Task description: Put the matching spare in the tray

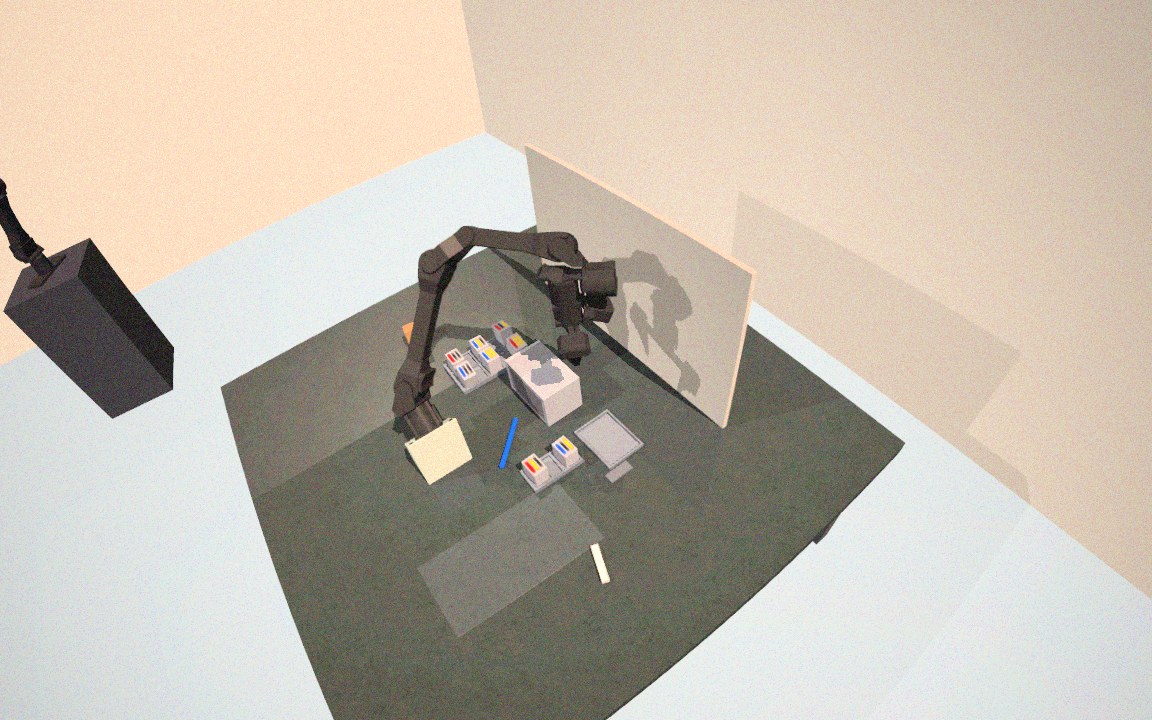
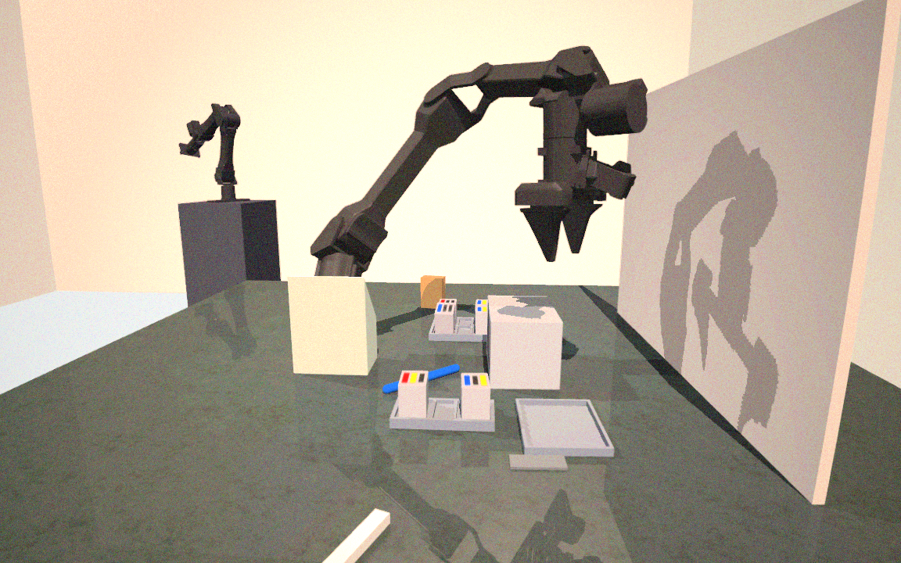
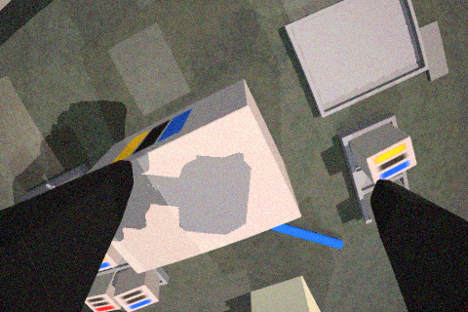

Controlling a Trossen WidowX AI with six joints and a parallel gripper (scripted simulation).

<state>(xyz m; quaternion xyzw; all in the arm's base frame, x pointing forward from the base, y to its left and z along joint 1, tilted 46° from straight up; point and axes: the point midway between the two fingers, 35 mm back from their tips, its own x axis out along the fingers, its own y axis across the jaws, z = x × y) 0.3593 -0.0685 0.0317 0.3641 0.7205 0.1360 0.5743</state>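
The mounted unit, a pale box (image 1: 565,398) (image 2: 525,353) (image 3: 265,180), shows yellow, black and blue stripes (image 3: 155,135) on its back in the wrist view. My gripper (image 2: 563,256) (image 3: 255,182) is open and empty, high above and behind the unit. The grey tray (image 1: 609,434) (image 2: 565,427) (image 3: 361,49) is empty. Beside it, the near rack (image 2: 442,424) holds a blue-black-yellow spare (image 1: 565,452) (image 2: 476,402) (image 3: 390,156) and a red-yellow-black spare (image 1: 534,469) (image 2: 412,399), the latter hidden in the wrist view. The rear rack (image 2: 457,338) holds several striped spares, partly hidden by the unit in the exterior view.
A tall panel (image 1: 562,214) (image 2: 810,209) stands on the right. A cream block (image 1: 439,450) (image 2: 328,325) stands by the arm's base. A blue rod (image 1: 508,443) (image 2: 443,373) (image 3: 312,237) lies between block and unit. An orange block (image 2: 432,292) stands behind; a white bar (image 1: 599,562) lies in front.
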